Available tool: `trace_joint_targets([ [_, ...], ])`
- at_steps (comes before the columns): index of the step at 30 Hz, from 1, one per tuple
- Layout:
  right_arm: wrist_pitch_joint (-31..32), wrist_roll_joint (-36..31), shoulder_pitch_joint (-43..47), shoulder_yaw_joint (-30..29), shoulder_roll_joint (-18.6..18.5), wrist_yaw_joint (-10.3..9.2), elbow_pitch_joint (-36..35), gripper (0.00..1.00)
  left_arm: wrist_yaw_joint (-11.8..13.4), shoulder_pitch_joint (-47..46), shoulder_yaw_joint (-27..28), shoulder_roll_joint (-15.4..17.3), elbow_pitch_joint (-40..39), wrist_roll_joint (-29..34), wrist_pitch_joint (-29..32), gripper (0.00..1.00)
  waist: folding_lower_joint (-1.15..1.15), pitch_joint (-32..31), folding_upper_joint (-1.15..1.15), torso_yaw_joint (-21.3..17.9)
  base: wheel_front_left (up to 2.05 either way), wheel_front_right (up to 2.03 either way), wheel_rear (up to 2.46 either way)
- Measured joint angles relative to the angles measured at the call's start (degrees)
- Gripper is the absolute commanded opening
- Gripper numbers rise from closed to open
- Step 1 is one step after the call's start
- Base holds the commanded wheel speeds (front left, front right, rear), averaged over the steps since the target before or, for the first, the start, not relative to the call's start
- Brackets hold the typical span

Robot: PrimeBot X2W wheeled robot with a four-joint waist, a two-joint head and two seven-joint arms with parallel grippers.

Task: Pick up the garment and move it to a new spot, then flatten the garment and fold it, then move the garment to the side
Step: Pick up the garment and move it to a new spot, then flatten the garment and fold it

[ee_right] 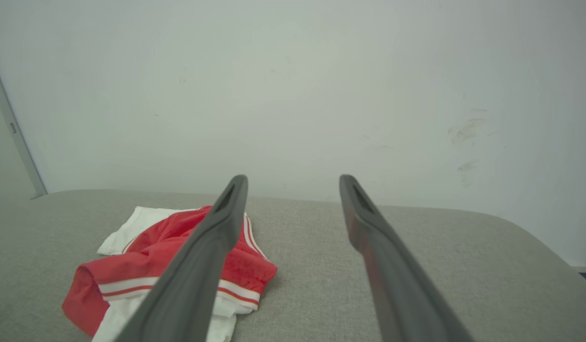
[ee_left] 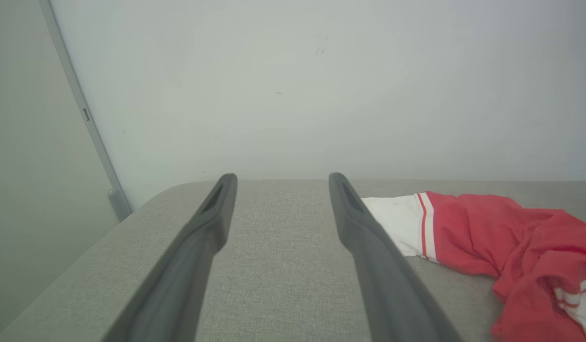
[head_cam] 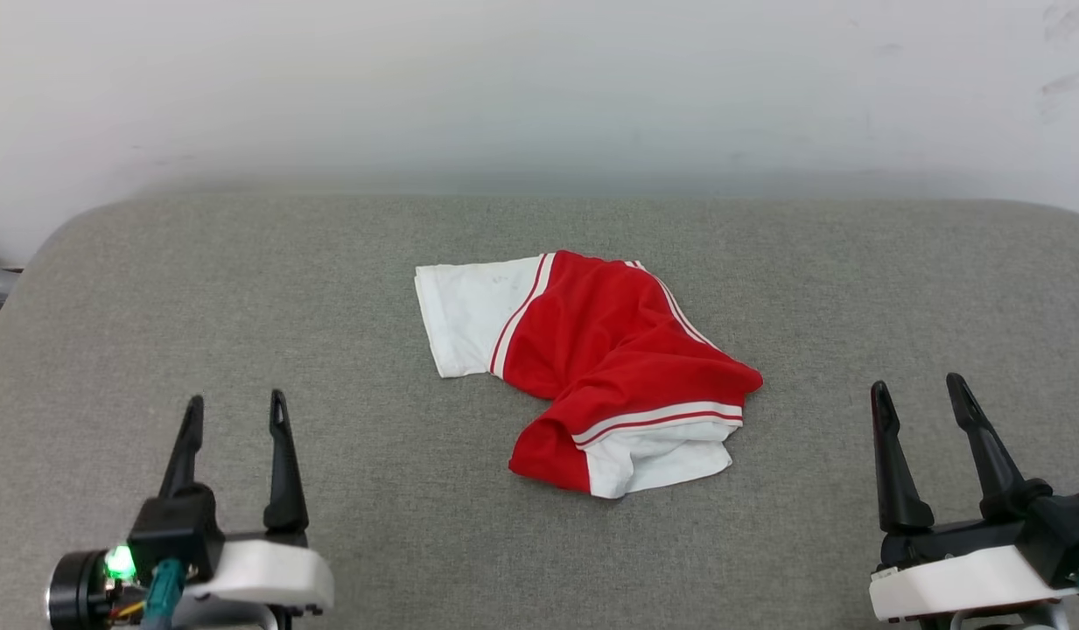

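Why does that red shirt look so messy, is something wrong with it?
The red T-shirt lies crumpled in a heap on the grey fabric surface, one white sleeve flat, the other bunched under red folds. I see no tear or spill. The left gripper and right gripper are open, not touching it.

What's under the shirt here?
The shirt lies crumpled on the grey surface, which shows all around it. Nothing else pokes out; anything beneath its folds, and its underside, is covered.

Black tapered jaws, white wrists (head_cam: pixel 268 573), green light (head_cam: pixel 119 562).
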Motion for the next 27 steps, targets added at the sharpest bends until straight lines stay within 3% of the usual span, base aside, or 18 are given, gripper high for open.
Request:
trace_joint_targets([
  [11,0.0,0.3,1.6,0.0,0.0,0.00,1.6,1.00,-7.6,6.6,8.0,-7.8,1.2,8.5,0.0,1.00,0.00,-0.9,0.00,-0.4,0.00,0.00,0.00],
  [27,0.0,0.4,2.1,0.3,0.0,0.00,2.5,1.00,-14.9,7.2,13.4,-13.1,2.7,14.2,0.0,1.00,0.00,-1.0,0.00,-0.6,0.00,0.00,0.00],
])
